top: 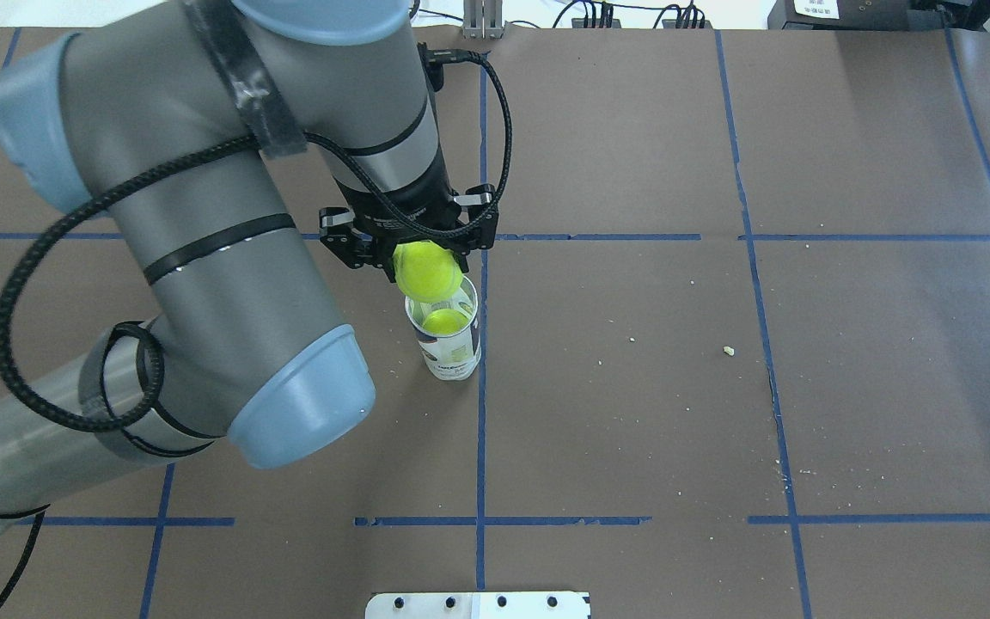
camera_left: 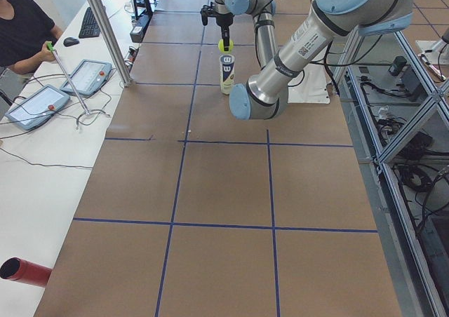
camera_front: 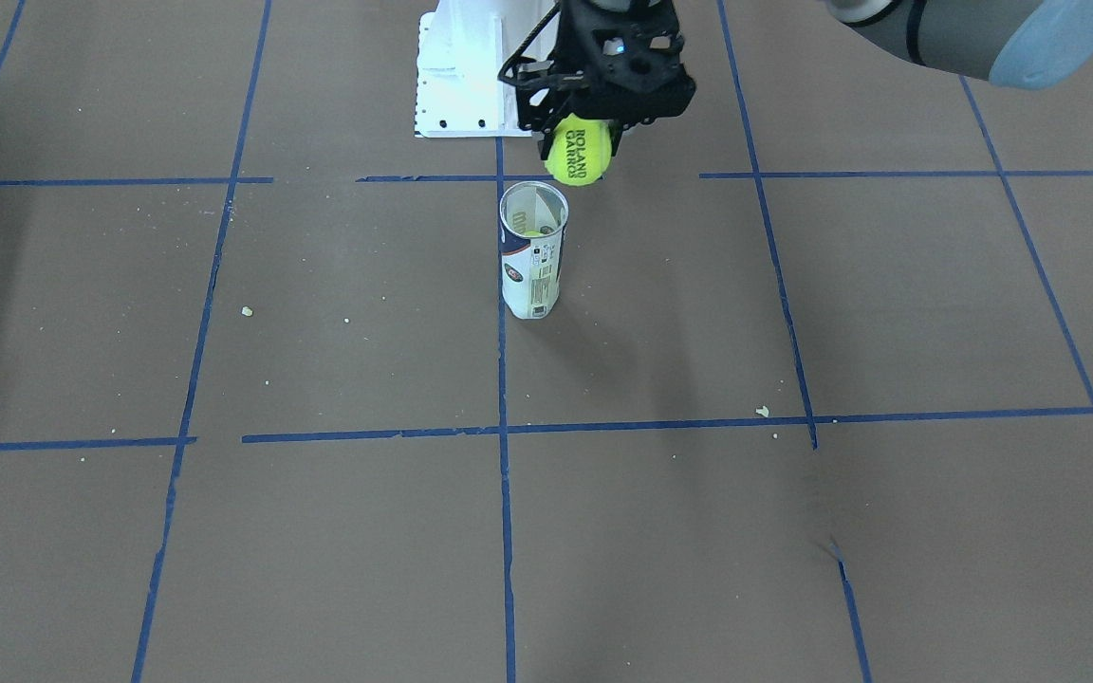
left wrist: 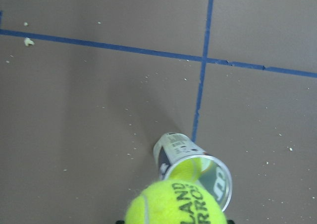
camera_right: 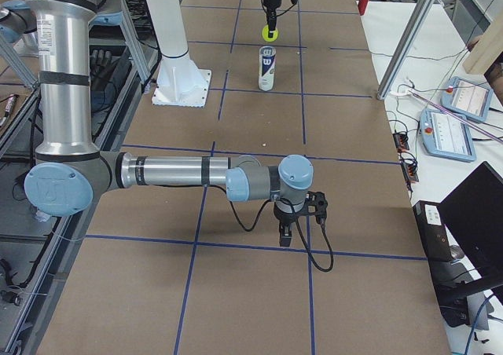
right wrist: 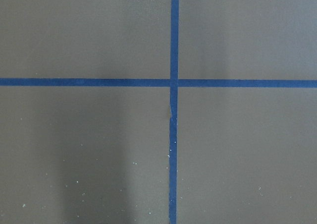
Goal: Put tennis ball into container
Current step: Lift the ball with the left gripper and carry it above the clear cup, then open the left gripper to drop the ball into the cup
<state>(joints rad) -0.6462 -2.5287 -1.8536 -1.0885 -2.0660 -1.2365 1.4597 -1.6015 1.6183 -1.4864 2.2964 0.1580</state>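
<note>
Below the left gripper (camera_front: 582, 138), clenched on the tennis ball (camera_front: 578, 156), the front view shows the container (camera_front: 534, 256) upright, mouth open. Overhead, the ball overlaps its rim; a second ball (top: 445, 321) sits inside. The wrist view agrees. I judge this the carrying step. Next: centre over the mouth, lower, release.

Yellow-green tennis ball (camera_front: 579, 156) aloft, above upright open container (camera_front: 533, 256).
</note>
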